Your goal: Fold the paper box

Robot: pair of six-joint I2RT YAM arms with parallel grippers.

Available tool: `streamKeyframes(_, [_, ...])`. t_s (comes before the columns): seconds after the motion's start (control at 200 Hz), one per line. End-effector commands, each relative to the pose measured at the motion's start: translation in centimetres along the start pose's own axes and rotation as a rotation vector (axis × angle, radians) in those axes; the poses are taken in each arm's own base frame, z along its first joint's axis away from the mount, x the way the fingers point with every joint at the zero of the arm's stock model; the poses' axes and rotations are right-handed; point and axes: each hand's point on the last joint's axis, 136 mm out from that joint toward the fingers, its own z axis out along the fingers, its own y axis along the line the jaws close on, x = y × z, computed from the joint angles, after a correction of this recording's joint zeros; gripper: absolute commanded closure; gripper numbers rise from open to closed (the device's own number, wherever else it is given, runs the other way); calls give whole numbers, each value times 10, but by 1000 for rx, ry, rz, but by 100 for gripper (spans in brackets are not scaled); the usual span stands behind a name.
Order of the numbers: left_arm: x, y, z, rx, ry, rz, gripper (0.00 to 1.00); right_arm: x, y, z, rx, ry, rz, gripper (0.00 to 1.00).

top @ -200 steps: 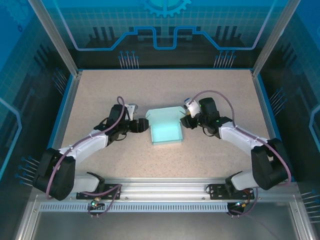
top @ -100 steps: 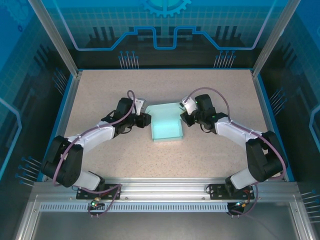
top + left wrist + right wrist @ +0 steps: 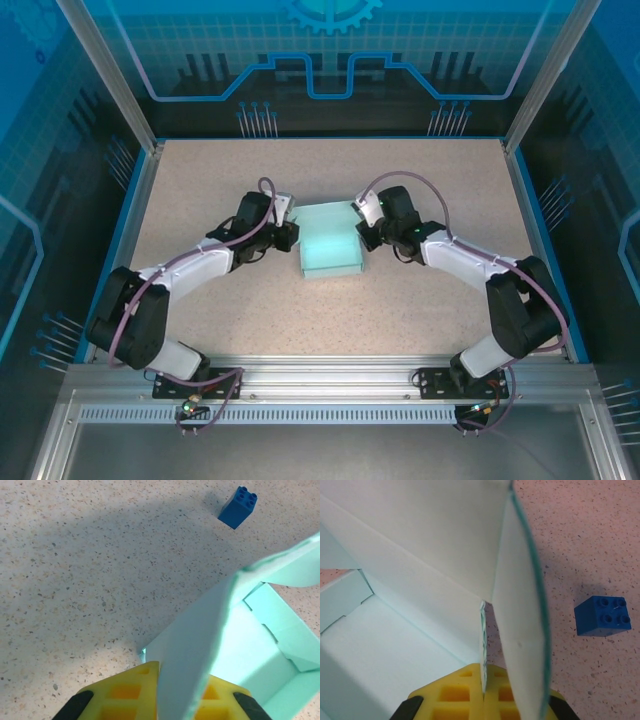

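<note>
You have one paper box, sitting between your two grippers. The left gripper is clamped on its left wall, and the right gripper is pinched tight on its right wall. One small blue brick lies ahead-right of the right gripper. Raised card partly hides the yellow pads, which are cut off at the frame edge.

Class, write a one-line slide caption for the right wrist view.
Right gripper pinches a wall of the paper box; a blue toy brick sits on the speckled table.
</note>
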Motion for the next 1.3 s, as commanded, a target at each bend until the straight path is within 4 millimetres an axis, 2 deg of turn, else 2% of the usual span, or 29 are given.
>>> streamKeyframes(0.0, [-3,5,4,-67,7,-5,91,1,0,2,105,46,56,98])
streamKeyframes(0.16, [-11,10,3,-155,-17,-57,95,3,-4,0,252,84,168,100])
streamKeyframes(0.315, [-19,13,4,-224,-24,-87,100,1,-6,-4,379,100,189,100])
streamKeyframes(0.445, [-24,14,4,-262,-38,-123,100,-2,-6,-5,436,96,208,100])
streamKeyframes(0.94, [-29,13,-3,-288,-85,-188,100,-7,-4,-2,428,64,263,100])
streamKeyframes(1.296, [-19,13,4,-299,-135,-253,100,-9,-5,5,450,24,344,100])
